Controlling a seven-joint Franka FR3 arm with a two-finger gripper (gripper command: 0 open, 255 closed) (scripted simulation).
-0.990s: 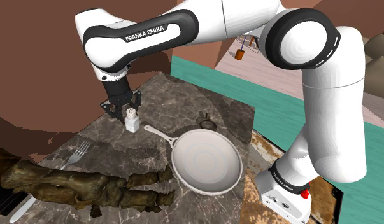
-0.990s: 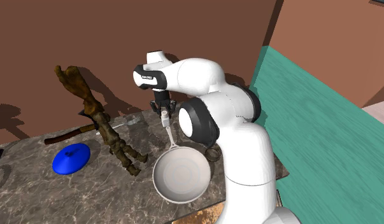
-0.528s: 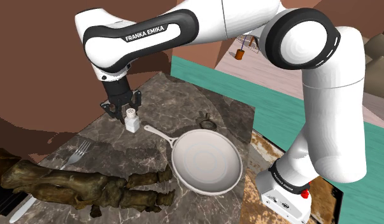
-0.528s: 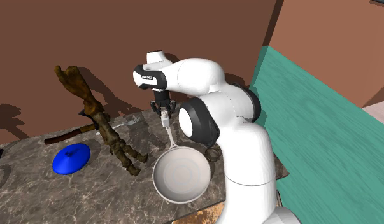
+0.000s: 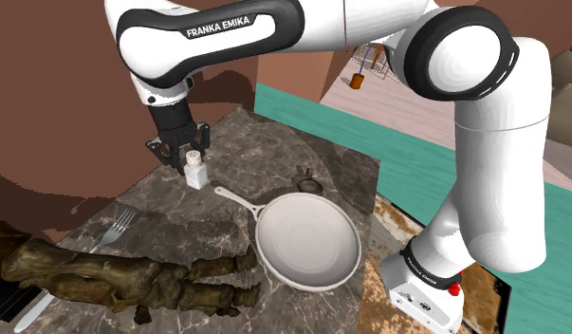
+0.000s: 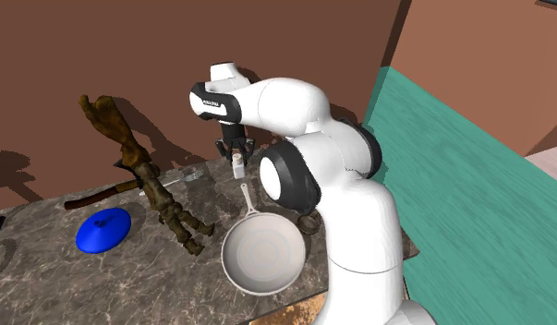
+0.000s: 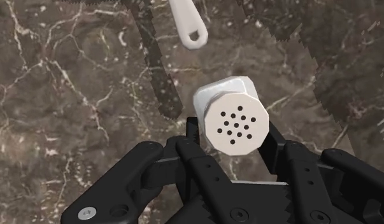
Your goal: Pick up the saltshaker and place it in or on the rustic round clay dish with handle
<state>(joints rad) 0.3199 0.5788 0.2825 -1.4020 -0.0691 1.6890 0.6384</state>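
Saltshaker (image 5: 196, 175): a small white one with a holed cap, sitting between the black fingers (image 7: 192, 135) over the far part of the marble table (image 5: 274, 157), at the shoulder view's left. It seems to be hanging just over the stone, not resting on it.
Pincer (image 7: 235, 141): it is gripping the saltshaker, one finger pressing on each side just under the cap.
Risk of slipping: the fingers are holding only the upper part, so a quick swing could be tilting the saltshaker or letting it drop.
Risk at the handle (image 5: 234, 200): this long handle is lying just beside the saltshaker, on the way to the dish. A low carry could be knocking it and turning the pale pan.
Risk at release: the dish is looking small, so a saltshaker released too high or near the rim could be tipping over and rolling out.
Dish (image 5: 307, 242): a small dark brown round one with a handle, lying beyond the pale pan. Nothing is lying in it.
Other things: a fork (image 5: 113, 230) and a long brown branch (image 5: 132, 277) are lying at the near left in the shoulder view, and a blue lid (image 6: 103, 229) at the near left in the second exterior view, all well apart from the dish.
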